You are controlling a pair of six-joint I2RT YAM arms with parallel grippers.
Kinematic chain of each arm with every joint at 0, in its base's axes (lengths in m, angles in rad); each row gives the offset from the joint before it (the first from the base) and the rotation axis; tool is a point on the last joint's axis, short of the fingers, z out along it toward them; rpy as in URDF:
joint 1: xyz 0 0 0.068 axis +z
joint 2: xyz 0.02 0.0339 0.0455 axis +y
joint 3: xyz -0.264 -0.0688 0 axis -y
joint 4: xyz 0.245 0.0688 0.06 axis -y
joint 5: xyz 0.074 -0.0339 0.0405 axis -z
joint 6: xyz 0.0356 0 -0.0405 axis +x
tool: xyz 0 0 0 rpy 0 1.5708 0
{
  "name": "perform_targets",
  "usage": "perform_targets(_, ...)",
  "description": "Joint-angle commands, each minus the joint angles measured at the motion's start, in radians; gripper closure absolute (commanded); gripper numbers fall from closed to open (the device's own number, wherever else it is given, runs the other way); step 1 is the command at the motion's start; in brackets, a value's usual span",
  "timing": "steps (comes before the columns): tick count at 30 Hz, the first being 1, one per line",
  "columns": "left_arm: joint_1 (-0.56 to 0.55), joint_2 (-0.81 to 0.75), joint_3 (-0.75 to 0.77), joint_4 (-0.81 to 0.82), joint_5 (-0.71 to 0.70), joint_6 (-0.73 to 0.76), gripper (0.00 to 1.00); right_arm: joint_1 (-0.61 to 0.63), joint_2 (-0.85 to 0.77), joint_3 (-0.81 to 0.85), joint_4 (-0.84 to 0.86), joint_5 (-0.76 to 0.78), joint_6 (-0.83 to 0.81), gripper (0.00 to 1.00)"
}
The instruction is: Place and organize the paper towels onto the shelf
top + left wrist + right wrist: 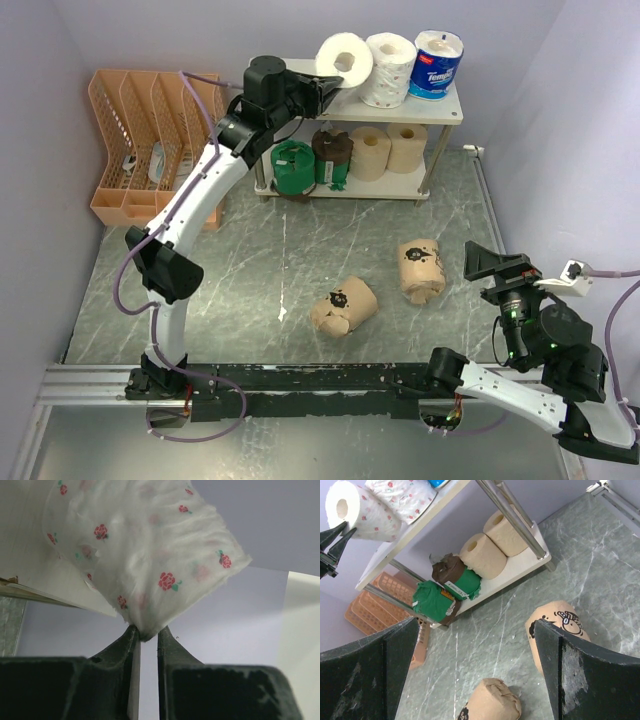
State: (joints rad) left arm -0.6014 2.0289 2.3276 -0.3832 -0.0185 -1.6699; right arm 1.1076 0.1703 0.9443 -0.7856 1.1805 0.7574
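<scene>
The shelf [445,107] stands at the back. Its top board holds a white rose-printed roll [344,58] standing tilted, a second speckled roll [390,68] and a blue-white roll [437,62]. The lower board holds a green roll [293,165], a dark brown roll [332,155] and two tan rolls [369,152]. Two kraft-wrapped rolls [343,305] [421,270] lie on the table. My left gripper [146,630] is shut on the edge of the rose-printed roll [150,545] at the shelf's top left. My right gripper [476,622] is open and empty above the table, right of the kraft rolls [490,700].
An orange slotted file organizer [150,140] stands left of the shelf, close to my left arm. Purple walls close in the back and both sides. A black rail [300,378] runs along the near table edge.
</scene>
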Motion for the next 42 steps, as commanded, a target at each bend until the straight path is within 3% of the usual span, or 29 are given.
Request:
perform_targets(1, -0.015, -0.055, -0.013, 0.094, -0.004, 0.002, 0.79, 0.006, 0.004, -0.001, 0.025, 0.017, -0.015, 0.0)
perform_targets(9, -0.022, -0.04, 0.014, 0.132, -0.038, 0.021, 0.64, 0.007, 0.002, 0.001, 0.023, 0.018, -0.023, 0.0)
perform_targets(14, -0.025, -0.039, 0.022, 0.156, -0.052, 0.051, 0.6, 0.008, -0.002, -0.004, 0.029, 0.021, -0.036, 0.0)
perform_targets(18, -0.026, -0.056, 0.026, 0.173, -0.03, 0.09, 0.34, 0.009, 0.005, -0.007, 0.031, 0.018, -0.043, 0.0)
perform_targets(19, -0.026, -0.068, 0.02, 0.186, -0.014, 0.111, 0.14, 0.009, 0.009, -0.006, 0.032, 0.014, -0.048, 0.0)
perform_targets(20, -0.025, -0.085, -0.001, 0.213, 0.003, 0.155, 0.0, 0.008, 0.015, -0.004, 0.035, 0.008, -0.059, 0.0)
perform_targets(23, -0.013, -0.188, -0.156, 0.316, 0.134, 0.325, 0.01, 0.024, 0.047, 0.014, 0.026, -0.03, -0.109, 0.0)
perform_targets(26, 0.011, -0.313, -0.33, 0.314, 0.246, 0.567, 0.01, 0.083, 0.113, 0.068, -0.065, -0.062, -0.096, 0.0)
perform_targets(31, 0.02, -0.49, -0.48, 0.125, 0.276, 1.072, 0.02, 0.156, 0.211, 0.094, -0.06, -0.114, -0.152, 0.0)
perform_targets(35, 0.02, -0.619, -0.646, -0.007, 0.422, 1.487, 0.02, 0.177, 0.208, 0.076, -0.022, -0.077, -0.153, 0.0)
perform_targets(37, 0.022, -0.674, -0.729, -0.092, 0.571, 1.685, 0.02, 0.215, 0.179, 0.075, -0.054, -0.032, -0.089, 0.0)
perform_targets(39, 0.002, -0.673, -0.74, -0.244, 0.644, 1.889, 0.02, 0.283, 0.161, 0.104, -0.186, 0.037, 0.083, 0.0)
perform_targets(42, -0.006, -0.634, -0.768, -0.362, 0.658, 1.944, 0.01, 0.33, 0.18, 0.108, -0.282, 0.079, 0.236, 0.0)
